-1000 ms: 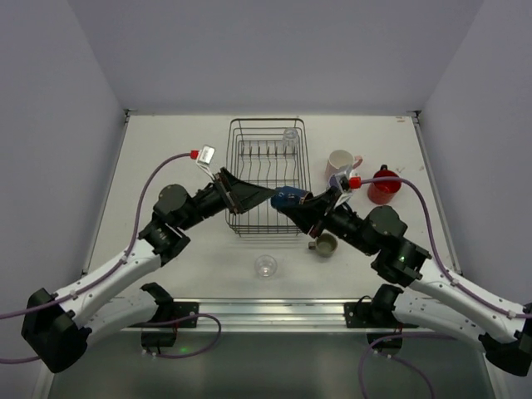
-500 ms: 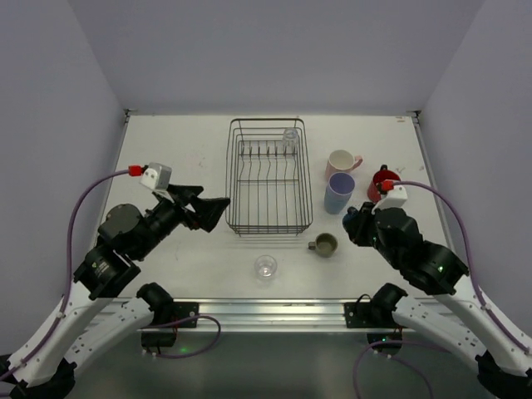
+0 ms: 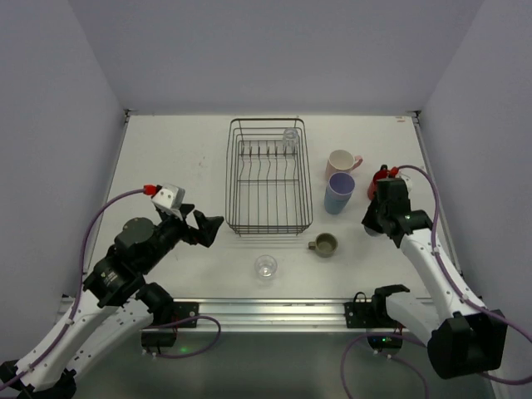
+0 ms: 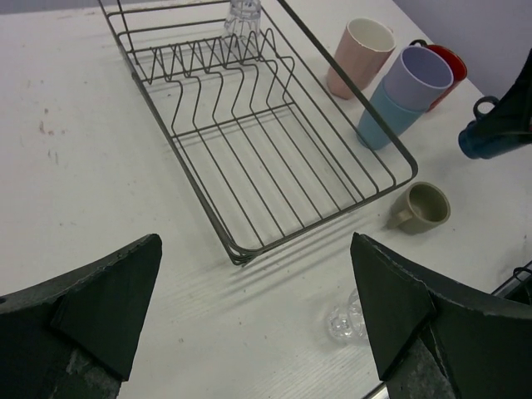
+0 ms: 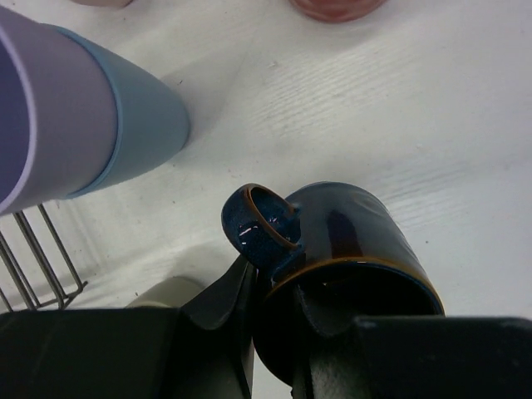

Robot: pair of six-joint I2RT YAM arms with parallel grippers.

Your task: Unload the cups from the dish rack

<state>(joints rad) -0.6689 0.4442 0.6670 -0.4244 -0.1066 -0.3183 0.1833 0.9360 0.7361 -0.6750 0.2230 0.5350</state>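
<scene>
One dark blue mug (image 5: 357,229) pinched by its rim in the right pincer (image 5: 278,287), fingers nearly closed, one inside the mouth. Right of the dish rack (image 3: 266,191), near the stacked tumblers (image 5: 100,133). Below, white counter (image 3: 166,166); around, pale grey walls (image 3: 249,50). Mouth toward the pincer, base pointing away, handle toward the tumblers. Left pincer (image 4: 253,245) wide open, empty.

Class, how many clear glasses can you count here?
2. One glass is in the far right corner of the rack; the other glass is on the table in front of it. None seems hidden.
</scene>
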